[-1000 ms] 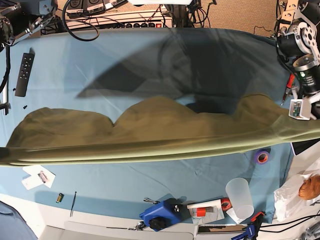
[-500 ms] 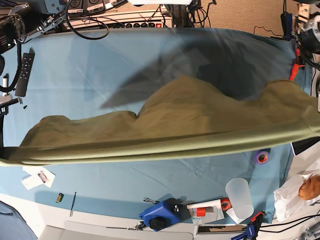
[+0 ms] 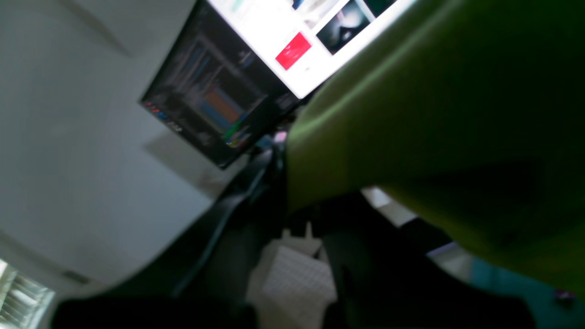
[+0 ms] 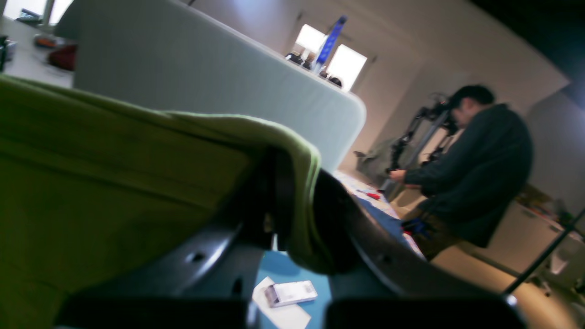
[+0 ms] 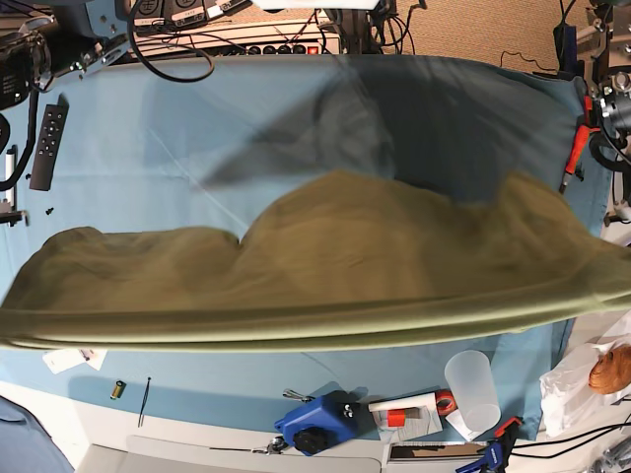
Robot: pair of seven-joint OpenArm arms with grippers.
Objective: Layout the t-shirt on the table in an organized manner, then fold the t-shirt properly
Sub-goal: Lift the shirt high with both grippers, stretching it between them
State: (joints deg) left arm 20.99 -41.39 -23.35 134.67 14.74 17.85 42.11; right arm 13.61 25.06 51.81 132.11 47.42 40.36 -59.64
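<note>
Progress finding: the task stands in its layout stage, and no fold has been made.

The t-shirt is held taut and raised, stretched as one long band across nearly the whole width of the table. Its near edge runs as a tight doubled hem from the left border of the base view to the right border, while the far edge billows in loose scallops. A dark shadow on the blue cloth beyond it suggests much of the garment is airborne rather than lying flat.

Right gripper: its wrist view shows the dark jaws closed on a bunched corner of the olive fabric, with the cloth pinched between them and curling over the top.

Left gripper: its fingers are not clearly visible in its wrist view, which is blurred and partly filled by green cloth hanging close to the lens. It is closed, and since the shirt runs taut to that side it is probably gripping the other corner, though the contact itself cannot be confirmed.

Done: the shirt is picked up by two ends and spread to full width.

Outstanding: lowering it flat onto the table, smoothing the billowed far edge and sleeves, then all folding steps.

Clutter along the near edge, including a clear plastic cup and a blue tool, sits close beneath the hem
</note>
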